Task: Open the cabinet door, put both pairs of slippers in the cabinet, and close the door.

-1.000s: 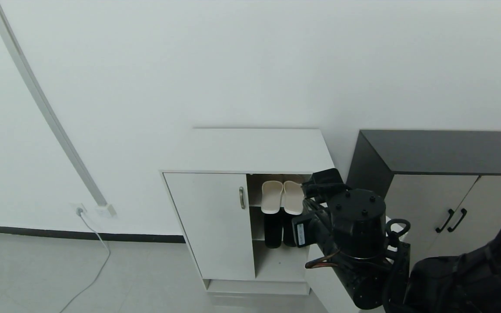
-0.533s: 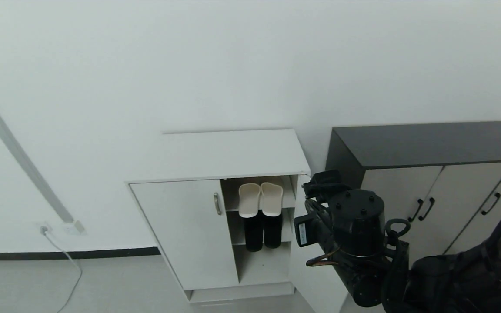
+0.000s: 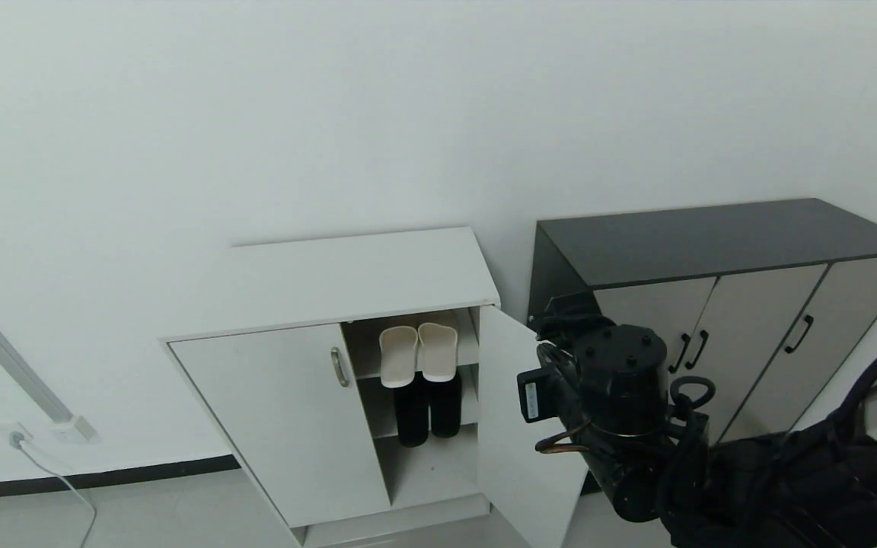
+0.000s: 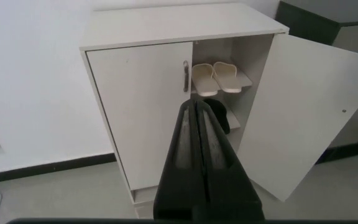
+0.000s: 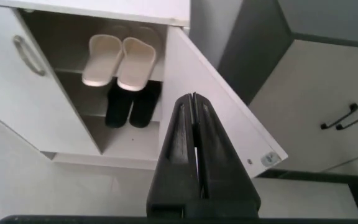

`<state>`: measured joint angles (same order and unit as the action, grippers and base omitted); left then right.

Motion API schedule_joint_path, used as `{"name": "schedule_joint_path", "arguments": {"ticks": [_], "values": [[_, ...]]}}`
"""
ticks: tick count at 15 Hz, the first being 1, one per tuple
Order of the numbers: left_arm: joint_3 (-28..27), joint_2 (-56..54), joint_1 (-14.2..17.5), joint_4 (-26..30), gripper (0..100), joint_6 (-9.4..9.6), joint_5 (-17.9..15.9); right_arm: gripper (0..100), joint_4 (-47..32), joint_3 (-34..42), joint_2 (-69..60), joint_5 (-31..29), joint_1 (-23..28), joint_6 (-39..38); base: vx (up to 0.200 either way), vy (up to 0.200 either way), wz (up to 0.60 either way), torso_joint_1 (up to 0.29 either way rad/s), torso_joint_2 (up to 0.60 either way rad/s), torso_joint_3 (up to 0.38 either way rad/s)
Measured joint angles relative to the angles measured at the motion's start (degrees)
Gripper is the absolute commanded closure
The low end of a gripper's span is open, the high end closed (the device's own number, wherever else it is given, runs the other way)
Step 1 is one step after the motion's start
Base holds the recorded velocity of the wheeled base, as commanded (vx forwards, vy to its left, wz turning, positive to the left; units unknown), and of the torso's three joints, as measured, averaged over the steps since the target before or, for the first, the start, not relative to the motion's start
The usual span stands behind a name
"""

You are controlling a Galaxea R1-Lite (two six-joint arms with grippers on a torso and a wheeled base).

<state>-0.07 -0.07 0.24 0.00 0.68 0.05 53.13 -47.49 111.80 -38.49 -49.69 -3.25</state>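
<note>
The white cabinet point(image 3: 347, 270) has its left door point(image 3: 279, 418) closed and its right door point(image 3: 518, 426) swung wide open. Inside, a white pair of slippers point(image 3: 418, 354) lies on the upper shelf and a black pair point(image 3: 428, 407) on the shelf below. My right arm point(image 3: 613, 396) hangs just right of the open door's edge. In the right wrist view my right gripper point(image 5: 194, 96) is shut and empty, facing the slippers point(image 5: 119, 59) and the door point(image 5: 247, 124). My left gripper point(image 4: 196, 102) is also shut and empty, held back in front of the cabinet point(image 4: 179, 22).
A black-topped cabinet point(image 3: 712, 243) with grey doors stands against the wall right of the white one. A wall socket with a cable point(image 3: 16, 439) sits low on the left. Grey floor point(image 3: 141, 517) lies open before the cabinet.
The whole head picture has shifted, so the camera has moved: the cabinet now sits farther left. The open door now shows its broad face. Both pairs of slippers stay on their shelves.
</note>
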Motion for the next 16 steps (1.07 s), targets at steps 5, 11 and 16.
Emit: {"name": "schedule_joint_path", "arguments": {"ticks": [5,11,16], "values": [[0.02,0.0,-0.11,0.07,100,0.0,-0.05,100,-3.91,-2.97,0.09,3.38,2.84,-0.33,-0.2,0.0,0.0,0.009,0.01,0.0],[-0.02,0.0,-0.11,0.05,100,0.0,-0.07,100,-17.27,-12.62,0.38,4.79,8.73,-6.34,0.0,0.0,0.0,0.0,0.0,0.0],[0.0,0.0,-0.06,0.02,100,0.02,-0.05,100,-20.88,-20.25,4.46,11.47,16.31,-10.56,0.0,0.0,0.0,0.0,0.0,0.0]]}}
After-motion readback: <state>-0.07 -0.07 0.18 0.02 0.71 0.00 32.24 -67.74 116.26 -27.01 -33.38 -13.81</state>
